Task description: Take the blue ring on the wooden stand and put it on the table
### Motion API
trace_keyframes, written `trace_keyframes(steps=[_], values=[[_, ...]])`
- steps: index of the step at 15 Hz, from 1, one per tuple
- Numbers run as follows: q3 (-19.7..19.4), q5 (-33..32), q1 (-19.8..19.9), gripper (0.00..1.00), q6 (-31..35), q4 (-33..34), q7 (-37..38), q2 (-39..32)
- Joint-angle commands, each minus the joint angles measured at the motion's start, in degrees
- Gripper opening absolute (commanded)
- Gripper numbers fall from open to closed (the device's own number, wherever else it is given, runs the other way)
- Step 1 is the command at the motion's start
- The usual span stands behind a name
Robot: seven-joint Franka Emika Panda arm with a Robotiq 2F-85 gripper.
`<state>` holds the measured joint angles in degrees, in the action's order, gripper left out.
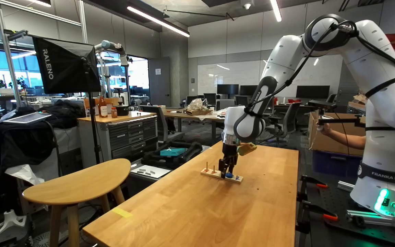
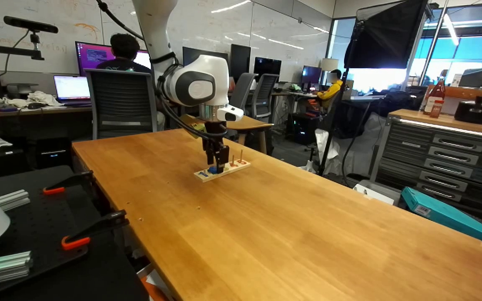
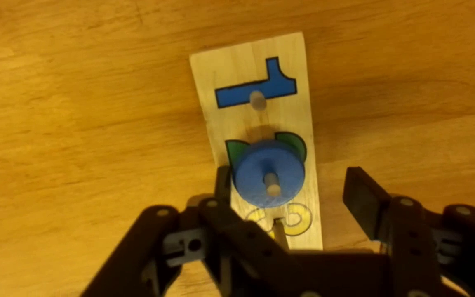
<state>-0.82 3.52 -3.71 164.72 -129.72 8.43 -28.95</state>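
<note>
The blue ring [image 3: 254, 175] sits on the numbered wooden stand [image 3: 229, 119], threaded on a peg [image 3: 273, 188] that rises through its hole, partly covering a painted green figure [image 3: 236, 149]. The hand [image 3: 290, 185] is astride it, fingers [image 3: 363, 202] spread clearly wider than the ring, with nothing clamped between them. The finger at the left of the wrist view is right by the ring's rim, though whether it touches cannot be told; the opposite one is out past the stand's edge, with a plain gap. In both exterior views the fingertips are down at or near the stand.

The present step looks to be the grasp. To do it well, shift the hand slightly toward the nearer finger so the ring lies midway, then bring the fingers in; one-sided contact could drag the stand along the tabletop [image 1: 197, 212]. Grip the rim firmly without pressing on the wood, then lift straight up along the peg until the ring clears its tip; a tilted pull would likely bind and raise the stand too.
</note>
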Motion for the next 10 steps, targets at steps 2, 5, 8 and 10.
trace_keyframes(steps=[2,5,8,10], values=[[-2.06,-0.57,-1.49,0.33,-0.36,1.82,2.32,-0.86],[-3.31,-0.81,-1.65,0.18,-1.51,2.07,3.32,-0.72],[-4.65,-1.06,-2.22,0.18,-3.68,2.34,4.95,0.72],[-5.24,-1.15,-2.49,0.18,-6.89,3.83,6.15,2.42]])
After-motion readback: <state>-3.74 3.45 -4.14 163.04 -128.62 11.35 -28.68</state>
